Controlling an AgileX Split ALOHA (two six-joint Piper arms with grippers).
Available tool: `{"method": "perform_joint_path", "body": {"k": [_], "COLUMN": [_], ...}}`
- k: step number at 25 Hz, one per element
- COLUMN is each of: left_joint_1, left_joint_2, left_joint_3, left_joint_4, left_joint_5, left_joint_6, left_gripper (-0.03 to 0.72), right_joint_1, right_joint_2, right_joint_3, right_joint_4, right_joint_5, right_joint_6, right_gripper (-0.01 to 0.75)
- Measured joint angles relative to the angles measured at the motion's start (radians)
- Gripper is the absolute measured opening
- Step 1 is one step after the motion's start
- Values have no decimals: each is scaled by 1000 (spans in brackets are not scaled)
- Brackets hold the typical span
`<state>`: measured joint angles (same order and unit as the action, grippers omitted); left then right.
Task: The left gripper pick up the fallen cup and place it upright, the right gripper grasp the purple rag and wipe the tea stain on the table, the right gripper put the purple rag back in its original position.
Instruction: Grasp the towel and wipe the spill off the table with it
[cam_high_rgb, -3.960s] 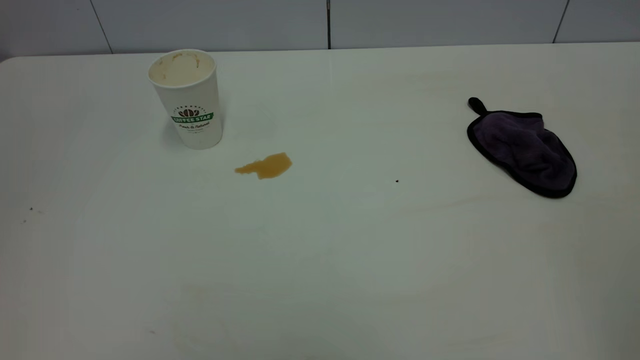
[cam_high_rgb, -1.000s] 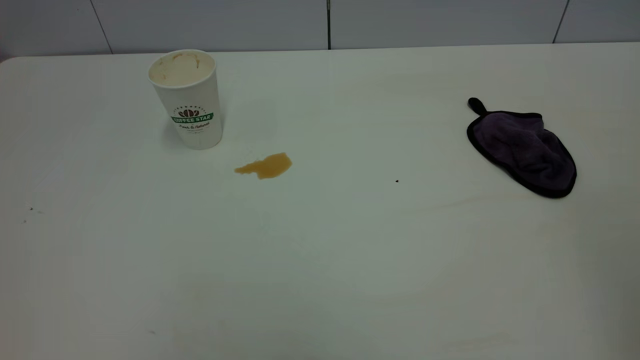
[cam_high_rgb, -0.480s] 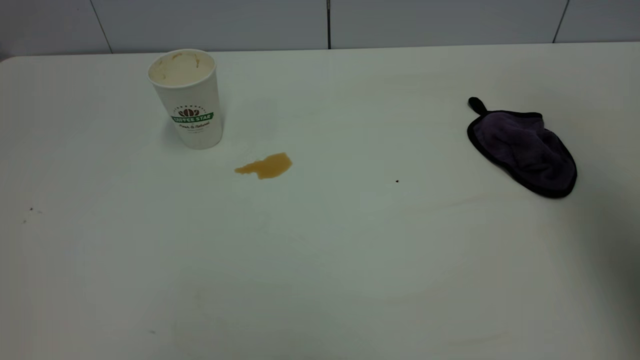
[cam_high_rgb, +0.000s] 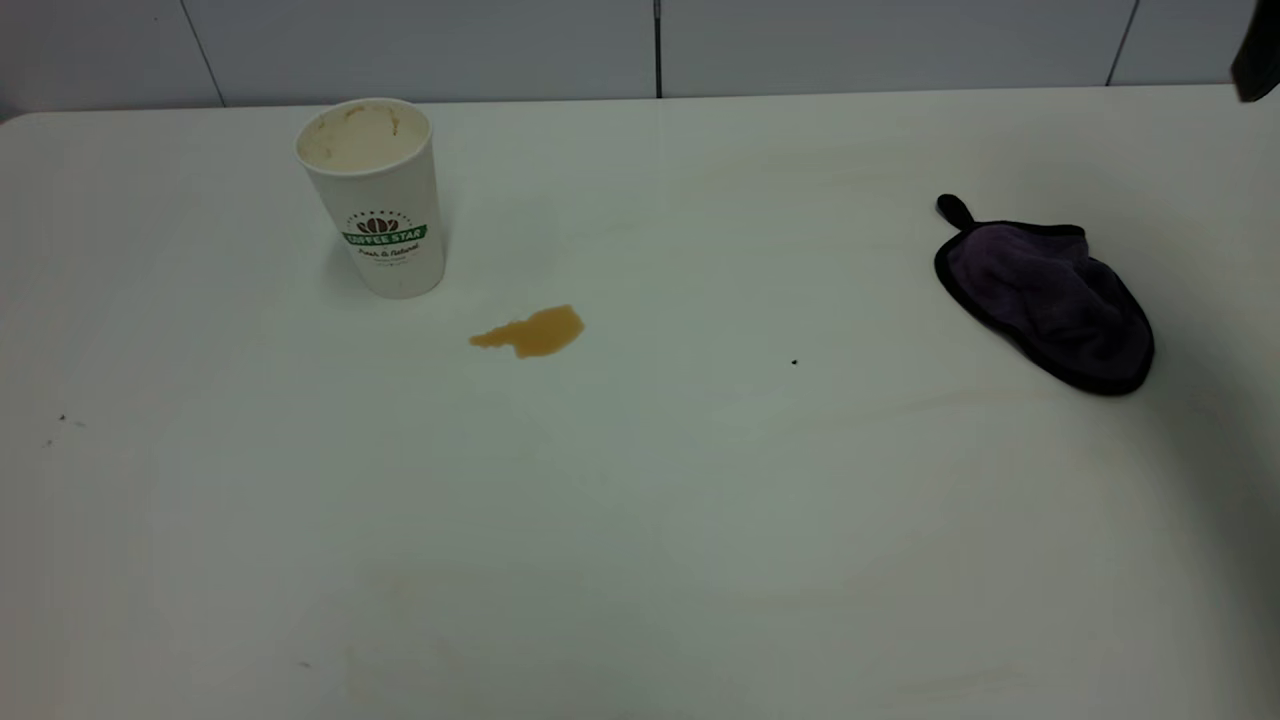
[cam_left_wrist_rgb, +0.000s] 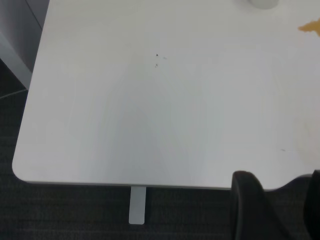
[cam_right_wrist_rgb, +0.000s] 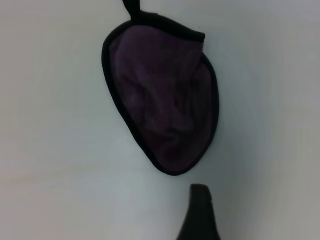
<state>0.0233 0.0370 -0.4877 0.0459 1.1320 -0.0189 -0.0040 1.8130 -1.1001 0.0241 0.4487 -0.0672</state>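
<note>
- We see the cup (cam_high_rgb: 372, 195) standing upright near the far left of the worktop (cam_high_rgb: 640, 520), mouth up, so we judge the first step done
- Inside the cup we see only brown staining on the wall; we cannot tell whether any liquid is left at the bottom
- The stain (cam_high_rgb: 530, 332), a small amber blotch, lies just beside the cup's base on the near right, apart from it and unwiped
- The rag (cam_high_rgb: 1045, 295) lies crumpled at the right side, well apart from the stain, its loop pointing to the far edge; nothing touches it
- The right gripper (cam_right_wrist_rgb: 199, 212) hangs above the rag in its wrist view; we judge it is lining up to grasp, and with only one finger showing we cannot tell its state
- The left gripper (cam_left_wrist_rgb: 280, 210) sits back over the near edge, idle, its fingers spread and holding nothing
</note>
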Motion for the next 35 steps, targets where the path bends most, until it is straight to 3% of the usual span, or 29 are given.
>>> {"method": "perform_joint_path", "body": {"k": [6,17,29,32,35], "left_joint_1": [0,0,0,0,0], "left_joint_2": [0,0,0,0,-1], "left_joint_3": [0,0,0,0,0], "left_joint_4": [0,0,0,0,0], "left_joint_5": [0,0,0,0,0], "left_joint_6": [0,0,0,0,0], "left_gripper": [307,307,307,307,307], "right_joint_1": [0,0,31,38,42], "right_joint_2": [222,571,701,727,732], "right_joint_3": [-155,-483,-545,-546,-548], "right_joint_4": [41,104,144,142,142], "right_joint_5": [8,147,116,88,76], "right_joint_6": [-32,-101,-148,-149,-149], "right_gripper": [654,654,635,559,368]}}
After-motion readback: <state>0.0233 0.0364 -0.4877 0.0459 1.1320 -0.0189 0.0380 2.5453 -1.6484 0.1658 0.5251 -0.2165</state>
